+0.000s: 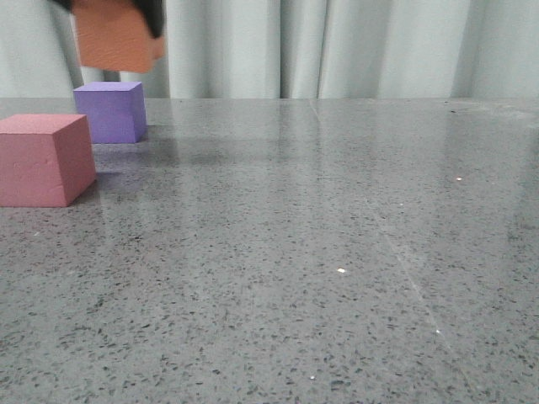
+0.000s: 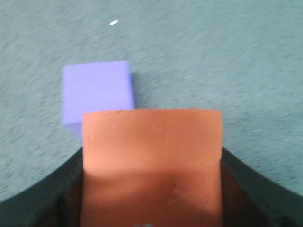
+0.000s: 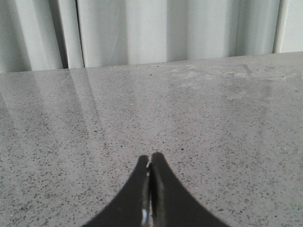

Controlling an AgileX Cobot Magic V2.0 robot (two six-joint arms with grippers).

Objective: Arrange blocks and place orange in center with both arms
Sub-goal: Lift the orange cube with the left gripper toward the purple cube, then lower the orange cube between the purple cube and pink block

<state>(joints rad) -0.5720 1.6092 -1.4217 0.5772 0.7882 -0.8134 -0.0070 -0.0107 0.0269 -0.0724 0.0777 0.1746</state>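
The left gripper (image 2: 151, 189) grips the orange cube (image 1: 116, 38) between its fingers (image 2: 246, 189), holding it in the air above the purple cube (image 1: 110, 111). The purple cube rests on the worktop (image 1: 337, 252), with the pink cube (image 1: 44, 159) near it, closer to the camera. The right gripper (image 3: 150, 189) has its fingers pressed together, empty, low over bare worktop.

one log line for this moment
left gripper: holds orange cube above table | right gripper: shut, empty | purple cube, pink cube: on table
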